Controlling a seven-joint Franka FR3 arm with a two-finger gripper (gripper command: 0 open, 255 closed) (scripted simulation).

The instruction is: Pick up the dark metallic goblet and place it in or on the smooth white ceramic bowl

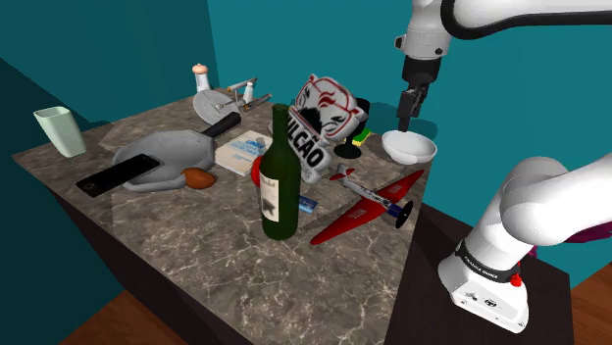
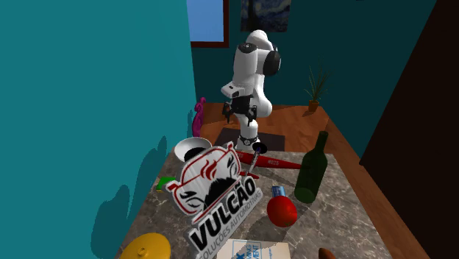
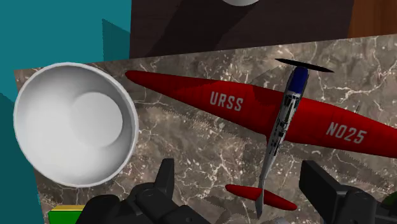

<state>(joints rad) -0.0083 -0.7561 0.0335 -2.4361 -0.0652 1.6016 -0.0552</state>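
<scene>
The white bowl [image 1: 409, 147] sits near the marble table's far right corner, and it is empty [image 3: 75, 124]. My black gripper [image 1: 407, 110] hangs a little above the bowl, open, with nothing held. In the wrist view its fingers [image 3: 167, 181] stand wide apart over the tail of a red toy plane [image 3: 280, 121], with the bowl off to one side. The dark goblet [image 1: 349, 147] stands just left of the bowl in the shoulder view, partly hidden behind a tilted VULCÃO sign [image 1: 319, 127]. The bowl [image 2: 193, 147] also shows in the second exterior view, below the arm.
A green wine bottle [image 1: 280, 176] stands mid-table beside the red plane [image 1: 368, 206]. A green-and-yellow sponge [image 1: 363, 135] lies by the goblet. A grey pan [image 1: 162, 152], a pale cup [image 1: 61, 129] and a shaker [image 1: 201, 76] lie further left. The table edge runs close to the bowl.
</scene>
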